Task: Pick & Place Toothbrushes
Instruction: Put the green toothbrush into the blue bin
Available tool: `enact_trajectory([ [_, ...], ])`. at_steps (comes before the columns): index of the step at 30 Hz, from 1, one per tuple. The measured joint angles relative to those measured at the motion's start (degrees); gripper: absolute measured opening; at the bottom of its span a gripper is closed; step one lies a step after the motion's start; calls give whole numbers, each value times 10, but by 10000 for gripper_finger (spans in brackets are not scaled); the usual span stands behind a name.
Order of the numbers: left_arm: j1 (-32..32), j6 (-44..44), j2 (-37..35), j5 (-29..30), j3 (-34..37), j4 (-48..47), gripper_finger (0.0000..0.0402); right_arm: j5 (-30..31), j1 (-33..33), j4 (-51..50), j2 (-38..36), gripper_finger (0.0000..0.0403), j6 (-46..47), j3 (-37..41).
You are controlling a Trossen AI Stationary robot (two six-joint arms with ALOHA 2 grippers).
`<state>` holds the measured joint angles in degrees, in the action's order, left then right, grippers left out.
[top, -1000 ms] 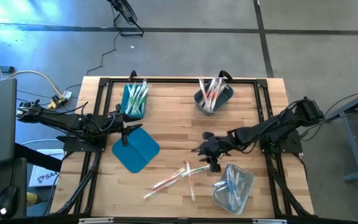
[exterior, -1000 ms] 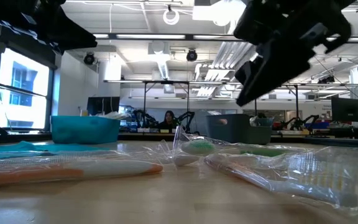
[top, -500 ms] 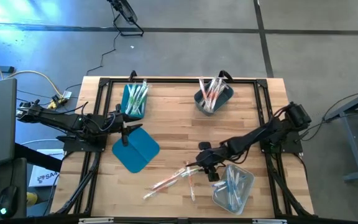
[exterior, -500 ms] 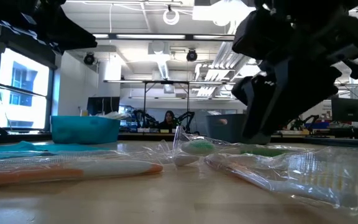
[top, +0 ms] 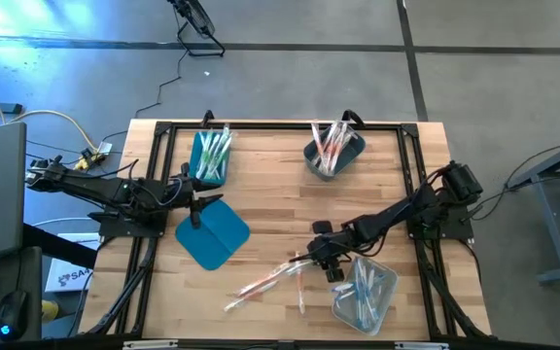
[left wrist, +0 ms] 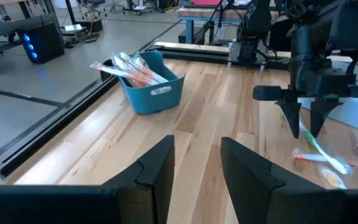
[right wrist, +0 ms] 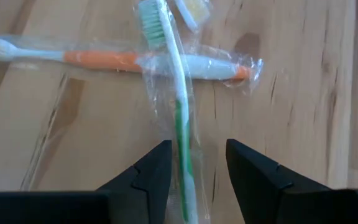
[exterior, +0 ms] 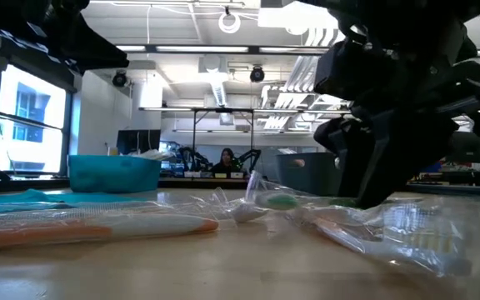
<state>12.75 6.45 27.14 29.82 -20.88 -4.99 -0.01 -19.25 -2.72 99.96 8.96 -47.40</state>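
Right gripper (right wrist: pixel 196 168) fingers apart, straddling a green wrapped toothbrush (right wrist: pixel 178 118) atop an orange one (right wrist: pixel 117 60) on bare wooden table (top: pixel 270 194), left gripper (left wrist: pixel 194 165) apart, idle beside flat teal lid (top: pixel 212 233).

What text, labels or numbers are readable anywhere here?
None can be read.
Label on the teal bin: pale patch, too blurred.
Printed sheet on the floor left of the table: dark letters, too small.
Wrapped green toothbrush and orange toothbrush: no print visible.
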Motion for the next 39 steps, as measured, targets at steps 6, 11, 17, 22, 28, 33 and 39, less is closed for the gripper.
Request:
enact_trajectory([
  [6, 0, 1, 0, 0, 0, 0, 127, -1, 2, -12, 6, 113, 2, 0],
  [11, 0, 1, 0, 0, 0, 0, 127, 0, 3, -7, 1, 78, -1, 0],
  [17, 0, 1, 0, 0, 0, -1, 127, -3, 3, -4, -12, 22, -16, 0],
  [22, 0, 1, 0, 0, 0, -1, 127, -3, 9, -8, -47, 9, -17, 1],
  [28, 0, 1, 0, 0, 0, -2, 127, 1, 26, -17, -118, 5, -31, 0],
  [33, 0, 3, 0, 0, 0, -4, 127, 1, 49, -32, -202, 5, -32, 0],
  [39, 0, 3, 0, 0, 0, -6, 127, 21, 80, -96, -313, 4, -36, 0],
])
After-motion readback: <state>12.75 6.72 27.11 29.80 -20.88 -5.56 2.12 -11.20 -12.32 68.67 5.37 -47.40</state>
